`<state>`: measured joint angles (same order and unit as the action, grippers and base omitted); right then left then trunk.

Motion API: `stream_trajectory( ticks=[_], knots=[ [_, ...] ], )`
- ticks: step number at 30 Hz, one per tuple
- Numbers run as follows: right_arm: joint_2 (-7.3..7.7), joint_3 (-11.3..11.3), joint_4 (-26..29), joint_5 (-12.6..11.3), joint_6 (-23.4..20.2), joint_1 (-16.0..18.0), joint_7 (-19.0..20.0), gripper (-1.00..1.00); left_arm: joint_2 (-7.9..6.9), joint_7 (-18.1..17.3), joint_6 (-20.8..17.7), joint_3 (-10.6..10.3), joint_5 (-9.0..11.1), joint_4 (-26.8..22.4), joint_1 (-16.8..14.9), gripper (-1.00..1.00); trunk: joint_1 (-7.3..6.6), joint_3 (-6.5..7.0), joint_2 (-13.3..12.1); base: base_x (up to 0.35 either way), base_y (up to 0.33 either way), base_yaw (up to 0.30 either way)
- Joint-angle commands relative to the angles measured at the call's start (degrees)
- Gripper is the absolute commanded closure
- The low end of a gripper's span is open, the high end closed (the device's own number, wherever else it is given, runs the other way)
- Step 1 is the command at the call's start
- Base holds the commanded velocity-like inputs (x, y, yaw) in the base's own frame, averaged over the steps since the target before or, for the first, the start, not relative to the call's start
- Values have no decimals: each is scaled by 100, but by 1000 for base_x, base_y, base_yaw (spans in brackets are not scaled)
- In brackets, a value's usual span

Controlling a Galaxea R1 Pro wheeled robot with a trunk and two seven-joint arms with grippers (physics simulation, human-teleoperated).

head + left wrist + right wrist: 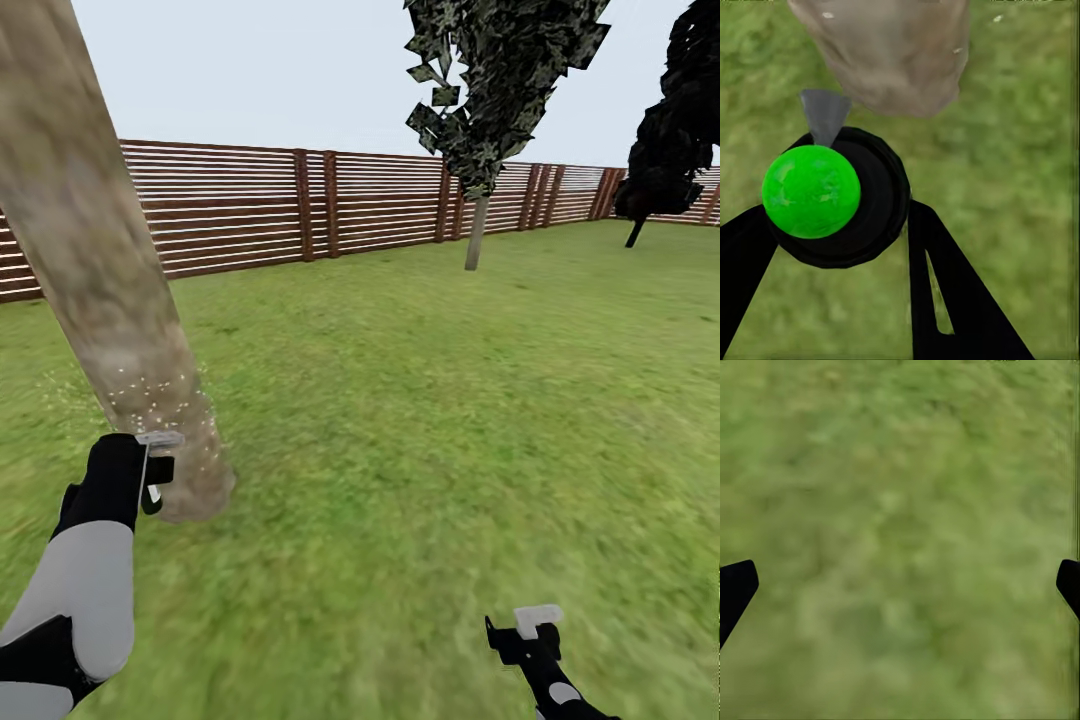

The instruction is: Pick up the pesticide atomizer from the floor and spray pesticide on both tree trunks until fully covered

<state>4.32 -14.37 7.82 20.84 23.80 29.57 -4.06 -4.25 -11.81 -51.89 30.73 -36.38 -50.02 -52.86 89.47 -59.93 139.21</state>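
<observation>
The pesticide atomizer, a bright green ball in a black ring with a grey nozzle, sits between the fingers of my left gripper, which is shut on it. Its nozzle points at the base of the near tree trunk, a short way off. In the head view my left gripper is held right beside that thick mottled tree trunk, whose lower part carries white spray specks. A second tree stands far off by the fence. My right gripper hangs open over grass, holding nothing.
A brown slatted wooden fence runs along the back of the lawn. A narrow near-black cypress leans at the far right. Open grass stretches between the near trunk and the far tree.
</observation>
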Motion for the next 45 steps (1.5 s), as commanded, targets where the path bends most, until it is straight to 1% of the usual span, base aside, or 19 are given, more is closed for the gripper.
stream_trajectory(
  ticks=[1,8,11,17,18,21,23,24,27,29,32,35,36,37,38,41,43,44,45],
  knots=[
    [-1,-31,-9,61,19,5,-24,-100,6,-58,-15,12,-63,-7,-5,100,0,-5,2,163,-242,4],
    [-1,-31,-9,61,19,5,-25,-100,101,-58,-15,18,-63,-7,0,100,0,-5,2,205,-223,0],
    [-1,-31,-9,65,19,5,-25,-100,97,-58,-13,30,-63,-1,21,100,0,-5,2,191,-225,0],
    [-1,-31,-9,69,19,5,-19,-100,9,-67,17,69,-76,-28,489,100,0,-5,2,47,-264,0],
    [-1,-31,-9,69,19,5,-21,-100,-15,-67,19,72,-84,-37,575,100,0,-5,2,-96,-235,0],
    [-1,-31,-9,69,19,5,-18,-100,-254,-67,20,82,-73,-20,729,100,0,-5,2,-142,8,0],
    [-1,-31,-10,69,19,5,-16,-100,-341,-67,32,192,-61,-2,748,100,0,-5,2,-58,186,23],
    [-1,-31,-10,69,19,5,-16,-100,-335,-67,92,211,-55,0,749,100,0,-5,2,-15,70,151],
    [-1,-31,-10,69,19,5,-16,-100,-251,-66,669,235,-39,24,752,100,0,-5,2,-4,18,243],
    [-1,-31,-11,69,19,5,-19,-100,-185,-61,728,239,5,113,751,100,0,-5,2,0,2,273],
    [-1,-31,-12,69,19,5,-24,-100,-147,-59,765,240,187,162,751,100,0,-5,2,0,0,275],
    [-1,-31,-11,69,19,5,-24,-100,-146,-58,792,240,231,174,764,100,0,-5,2,0,0,276],
    [-1,-31,-12,69,19,5,-23,-100,-146,-58,927,240,234,197,842,100,0,-5,2,0,0,276],
    [-1,-31,-10,69,19,5,-22,-100,-151,-53,1424,242,235,267,991,100,0,-5,2,0,0,275],
    [-1,-31,-9,69,19,5,-22,-100,-154,-56,1691,247,236,377,1048,100,0,-5,2,-64,0,181],
    [-1,-35,-9,65,19,5,-35,-100,-155,-86,1851,242,240,564,1080,100,0,-5,2,-278,0,32],
    [-1,-42,9,57,19,5,-43,-100,-158,-141,1897,241,237,649,1202,100,0,-5,2,-332,0,3],
    [-1,-45,22,59,19,5,-37,-100,-164,-158,1970,240,239,662,1222,100,0,-5,2,-336,0,1],
    [-1,-45,39,70,13,5,-28,-100,-174,-173,2164,237,246,672,1236,100,0,-5,2,-336,0,0]
  ],
)
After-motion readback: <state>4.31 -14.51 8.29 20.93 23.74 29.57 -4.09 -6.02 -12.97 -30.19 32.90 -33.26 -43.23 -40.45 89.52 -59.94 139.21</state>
